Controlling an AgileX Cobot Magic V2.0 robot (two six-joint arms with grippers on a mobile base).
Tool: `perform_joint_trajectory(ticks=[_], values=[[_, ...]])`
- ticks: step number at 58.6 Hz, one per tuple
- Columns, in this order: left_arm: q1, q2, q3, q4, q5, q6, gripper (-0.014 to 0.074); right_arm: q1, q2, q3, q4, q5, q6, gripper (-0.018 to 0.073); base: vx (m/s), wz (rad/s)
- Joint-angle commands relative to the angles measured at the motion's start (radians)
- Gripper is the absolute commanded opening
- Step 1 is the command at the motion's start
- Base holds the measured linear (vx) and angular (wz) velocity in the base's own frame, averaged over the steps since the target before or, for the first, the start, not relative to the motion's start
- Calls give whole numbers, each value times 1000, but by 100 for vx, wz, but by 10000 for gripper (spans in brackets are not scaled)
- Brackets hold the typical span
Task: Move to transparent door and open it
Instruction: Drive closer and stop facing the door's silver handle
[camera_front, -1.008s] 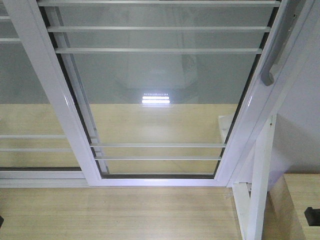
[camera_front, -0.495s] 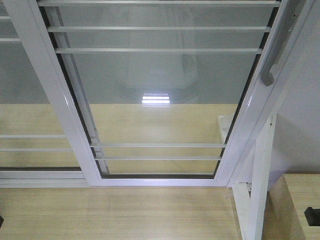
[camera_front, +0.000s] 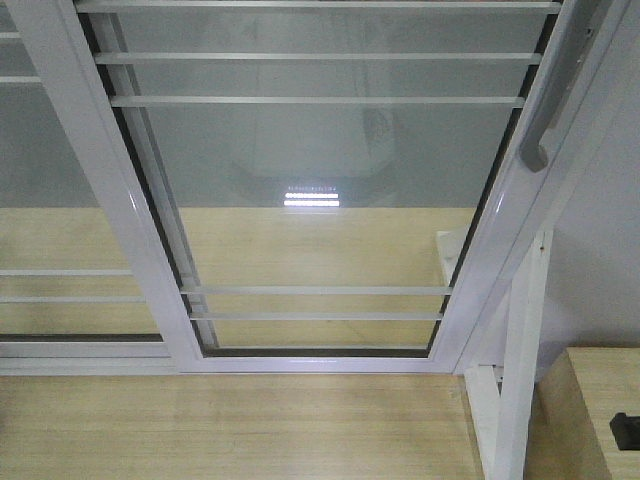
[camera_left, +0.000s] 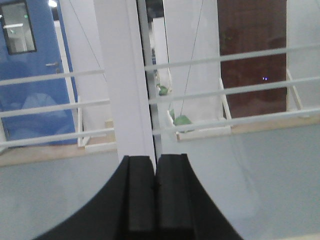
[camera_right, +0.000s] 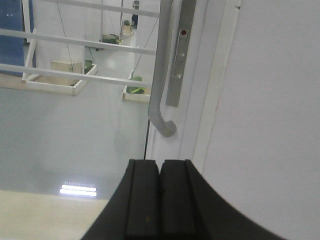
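Though empty, both end effectors (camera_left: 155, 159) (camera_right: 160, 163) closed.

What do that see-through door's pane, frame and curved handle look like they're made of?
The pane looks like clear glass, perhaps acrylic: it carries a bright glare and you can see straight through it. The frame is probably metal painted glossy white, given its sharp highlights. The handle looks like matte grey metal, likely aluminium: smooth and evenly dull.

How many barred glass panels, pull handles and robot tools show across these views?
Barred glass panels: 2 (transparent door, handleless panel)
Grey pull handle: 1
Tools: 2 (left tool, right tool, both shut)
Total: 5
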Motion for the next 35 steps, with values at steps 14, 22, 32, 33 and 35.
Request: perform_joint_trajectory(ticks=[14,22,32,33,35], values=[[-6,20,-8,-30,-640,-142,-6,0,18,-169,-6,-144,46,-6,0,0],[-6,21,-133,-25,-543,-252,-5,0,57,-321,-6,-78,45,-6,0,0],[-6,76,-352,-20,-247,-215,-4,0,186,-476,-10,-56,45,-6,0,0],[-6,90,-375,-20,-222,-204,-4,0,205,-489,-10,-60,45,-6,0,0],[-6,112,-402,-20,-194,-192,-4,0,231,-503,-10,-69,44,-6,0,0]])
